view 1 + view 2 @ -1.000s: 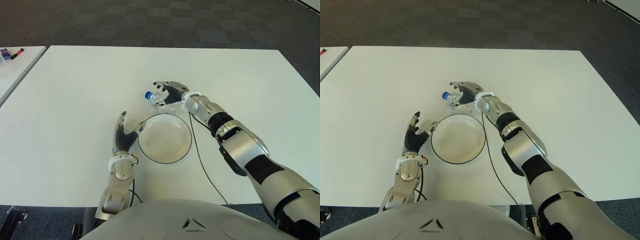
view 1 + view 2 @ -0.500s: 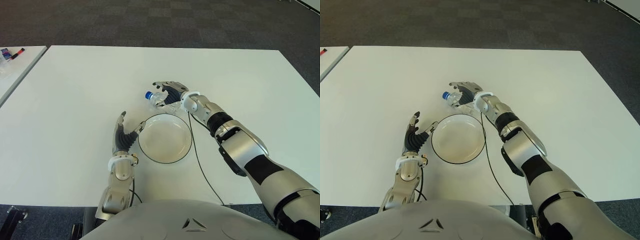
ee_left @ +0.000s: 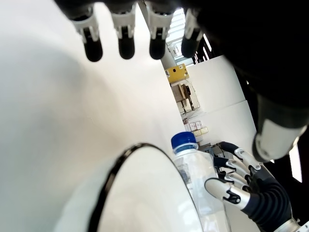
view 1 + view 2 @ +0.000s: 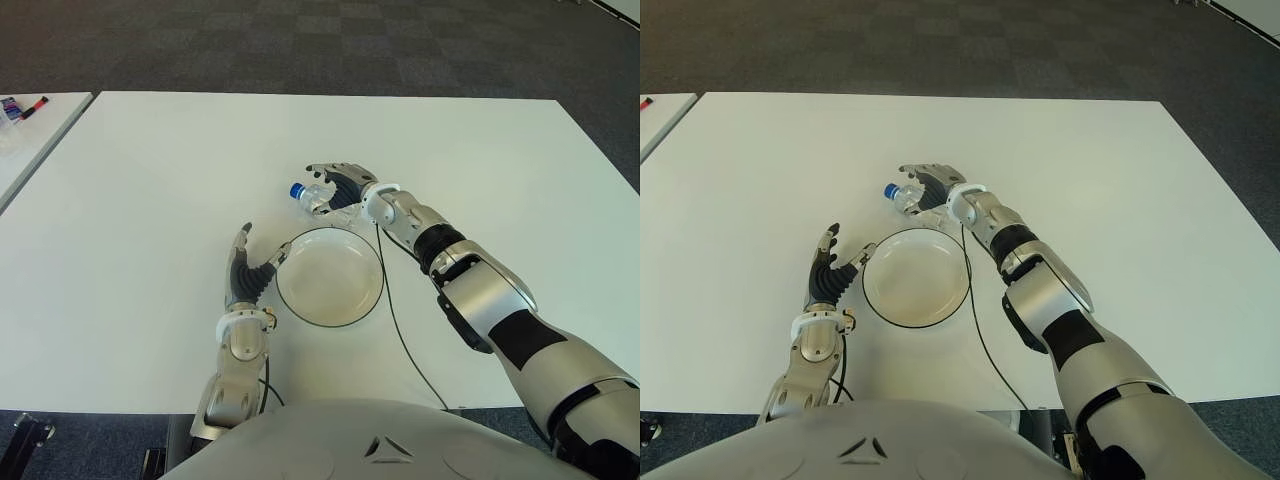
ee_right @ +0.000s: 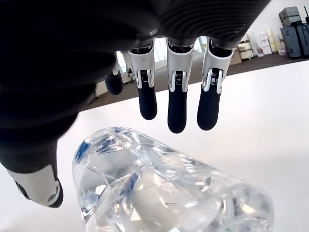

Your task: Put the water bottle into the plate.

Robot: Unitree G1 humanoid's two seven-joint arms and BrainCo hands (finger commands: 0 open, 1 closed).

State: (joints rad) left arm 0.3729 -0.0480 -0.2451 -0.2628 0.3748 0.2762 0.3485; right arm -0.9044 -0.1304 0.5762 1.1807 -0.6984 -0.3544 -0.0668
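The clear water bottle (image 4: pixel 320 198) with a blue cap (image 4: pixel 297 190) lies on its side on the white table (image 4: pixel 150 190), just beyond the far rim of the white plate (image 4: pixel 330 285). My right hand (image 4: pixel 338 184) is cupped over the bottle's body. In the right wrist view its fingers (image 5: pixel 177 104) stretch out above the bottle (image 5: pixel 164 193) with a gap between, not closed around it. My left hand (image 4: pixel 248 270) shows open beside the plate's left rim, fingers pointing up. The left wrist view has the bottle (image 3: pixel 199 181) behind the plate's dark rim (image 3: pixel 108 181).
A thin black cable (image 4: pixel 398 318) runs from my right wrist across the table past the plate's right side. A second table (image 4: pixel 30 130) with markers stands at the far left. Dark carpet (image 4: pixel 300 40) lies beyond the far edge.
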